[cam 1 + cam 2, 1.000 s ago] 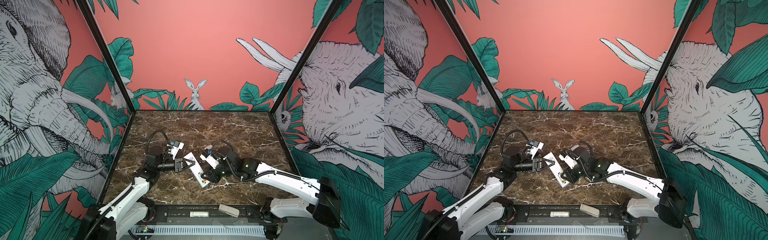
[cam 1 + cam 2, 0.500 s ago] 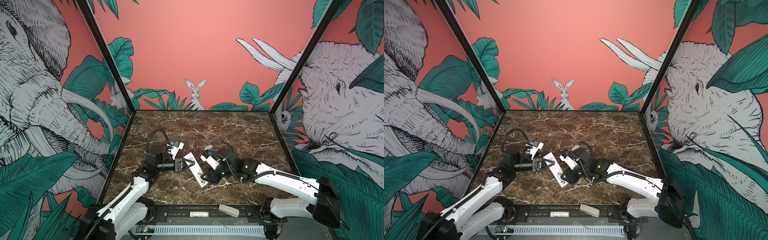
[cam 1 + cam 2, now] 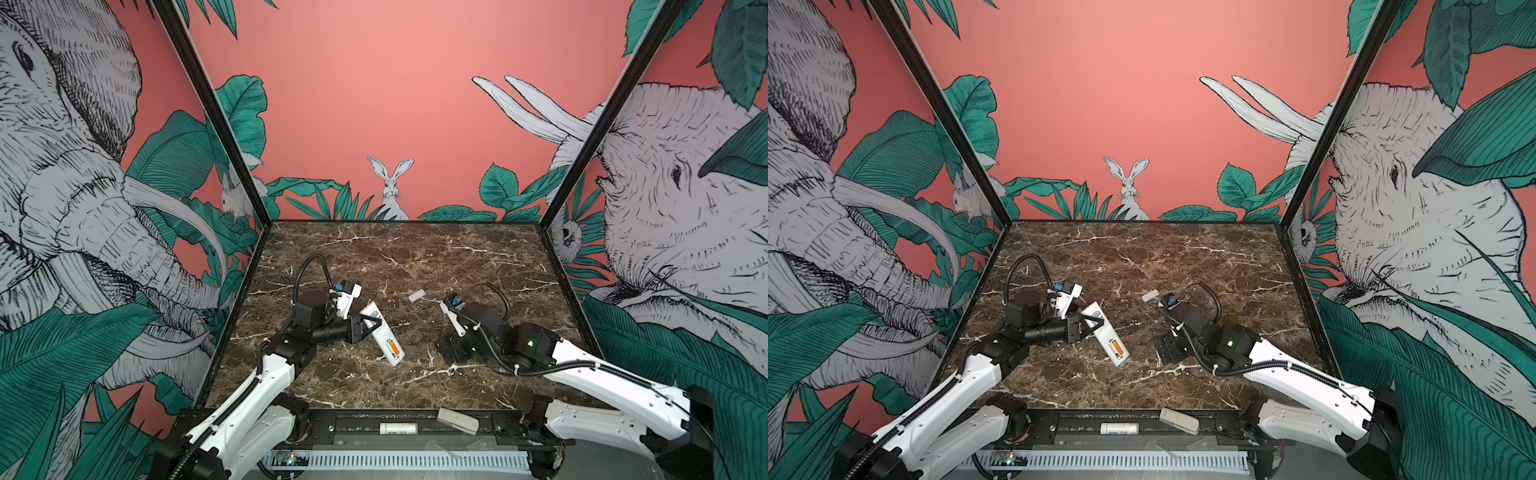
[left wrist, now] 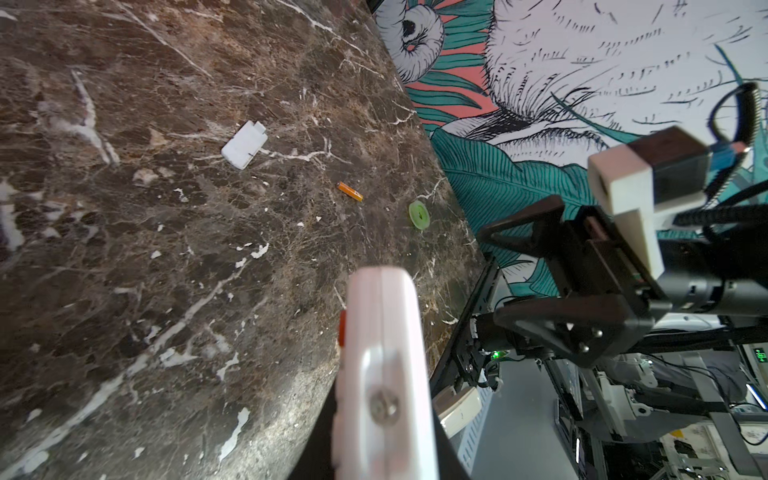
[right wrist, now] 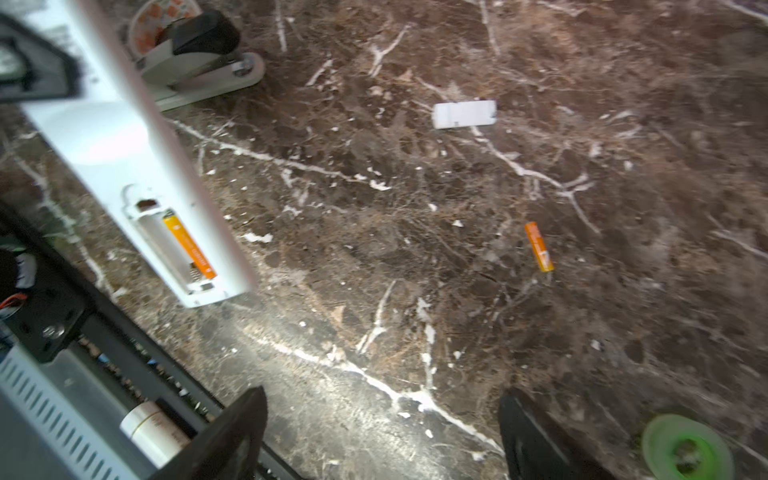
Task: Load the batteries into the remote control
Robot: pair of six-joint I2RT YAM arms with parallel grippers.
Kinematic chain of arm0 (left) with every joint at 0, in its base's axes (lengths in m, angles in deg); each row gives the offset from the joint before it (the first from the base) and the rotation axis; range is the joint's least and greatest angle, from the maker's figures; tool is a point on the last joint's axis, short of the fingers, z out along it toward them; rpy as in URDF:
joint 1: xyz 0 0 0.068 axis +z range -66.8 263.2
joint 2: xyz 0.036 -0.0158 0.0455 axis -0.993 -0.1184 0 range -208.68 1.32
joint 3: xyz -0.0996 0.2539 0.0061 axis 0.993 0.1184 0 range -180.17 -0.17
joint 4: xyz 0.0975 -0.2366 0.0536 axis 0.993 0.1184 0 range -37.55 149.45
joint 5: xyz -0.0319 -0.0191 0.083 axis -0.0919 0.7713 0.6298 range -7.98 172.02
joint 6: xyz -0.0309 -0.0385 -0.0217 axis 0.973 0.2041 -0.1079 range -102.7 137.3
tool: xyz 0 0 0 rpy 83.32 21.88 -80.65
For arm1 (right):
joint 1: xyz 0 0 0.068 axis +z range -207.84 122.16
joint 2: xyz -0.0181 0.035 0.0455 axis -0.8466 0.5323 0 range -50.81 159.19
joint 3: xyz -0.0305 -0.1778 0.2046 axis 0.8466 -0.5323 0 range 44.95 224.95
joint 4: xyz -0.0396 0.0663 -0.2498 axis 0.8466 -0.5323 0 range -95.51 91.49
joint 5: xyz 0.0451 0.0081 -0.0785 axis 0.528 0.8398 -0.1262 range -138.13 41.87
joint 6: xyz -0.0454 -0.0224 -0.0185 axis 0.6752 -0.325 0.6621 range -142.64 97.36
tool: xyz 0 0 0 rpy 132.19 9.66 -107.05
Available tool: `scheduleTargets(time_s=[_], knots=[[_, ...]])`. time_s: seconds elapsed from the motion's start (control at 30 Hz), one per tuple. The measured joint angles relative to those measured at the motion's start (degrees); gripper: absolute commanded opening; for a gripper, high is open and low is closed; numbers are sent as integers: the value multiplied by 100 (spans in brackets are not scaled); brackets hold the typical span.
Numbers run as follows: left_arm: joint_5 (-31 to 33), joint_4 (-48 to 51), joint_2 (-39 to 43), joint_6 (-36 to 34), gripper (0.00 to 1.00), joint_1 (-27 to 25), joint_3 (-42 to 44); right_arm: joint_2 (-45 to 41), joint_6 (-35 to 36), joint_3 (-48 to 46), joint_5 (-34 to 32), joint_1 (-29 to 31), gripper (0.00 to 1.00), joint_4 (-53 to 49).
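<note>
**Orange on white, over brown marble**

The remote control (image 3: 384,338) is plain white. The seated battery (image 5: 189,247) in its open back is bright orange, and so is the loose battery (image 5: 538,247). The table (image 3: 415,257) is dark brown marble veined with white. A small cover (image 5: 464,114) is white, and a disc (image 5: 685,449) is translucent green. The walls (image 3: 374,104) are salmon pink, patterned with teal leaves and black-lined white elephants and a rabbit.
</note>
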Motion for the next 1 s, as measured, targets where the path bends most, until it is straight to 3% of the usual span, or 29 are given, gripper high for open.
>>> scheduleTargets(time_s=[0.13,0.3,0.5,1.0], knots=[[61,315,31,-118,0,-2,-17,614,273,446,-247,-251,89,-149],[37,437,236,-149,0,-4,-17,1408,723,538,-24,-885,88,-50],[-299,83,140,-4,0,-4,-20,2190,1259,568,470,-1617,76,151],[-901,-345,-1021,-20,0,-4,-496,3467,2367,1362,1353,-2769,50,221]])
